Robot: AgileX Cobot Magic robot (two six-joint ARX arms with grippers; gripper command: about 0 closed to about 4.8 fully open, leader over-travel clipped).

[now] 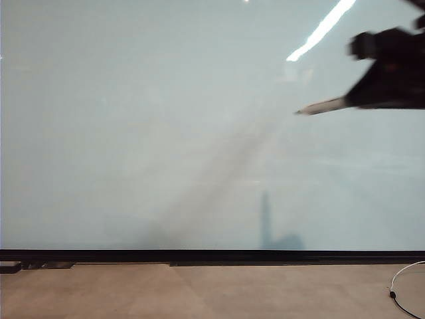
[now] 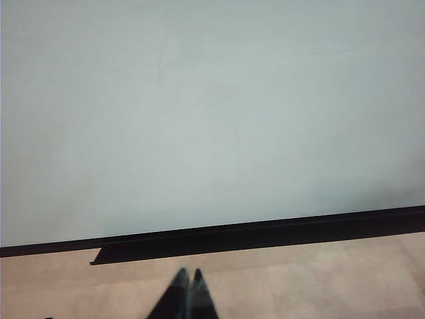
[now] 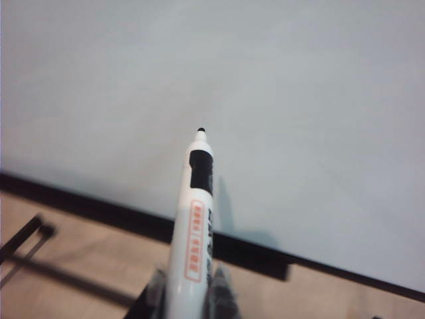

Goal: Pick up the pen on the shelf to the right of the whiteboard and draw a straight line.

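The whiteboard (image 1: 166,133) fills most of the exterior view, pale and glossy, with a thin black strip (image 1: 199,255) along its bottom. My right gripper (image 1: 352,100) hangs at the upper right, shut on the pen (image 1: 322,106), whose dark tip points left in front of the board. In the right wrist view the white-barrelled pen (image 3: 196,219) sticks out from between the right gripper's (image 3: 189,282) fingers toward the whiteboard (image 3: 299,100); whether the tip touches it I cannot tell. My left gripper (image 2: 188,274) is shut and empty, low over the floor. No straight line is drawn on the board.
Tan floor (image 1: 199,292) runs below the board. A thin cable (image 1: 405,292) lies at the lower right and a dark block (image 1: 10,267) at the lower left. Dark rods (image 3: 26,242) cross the floor in the right wrist view. A light reflection (image 1: 322,30) streaks the board.
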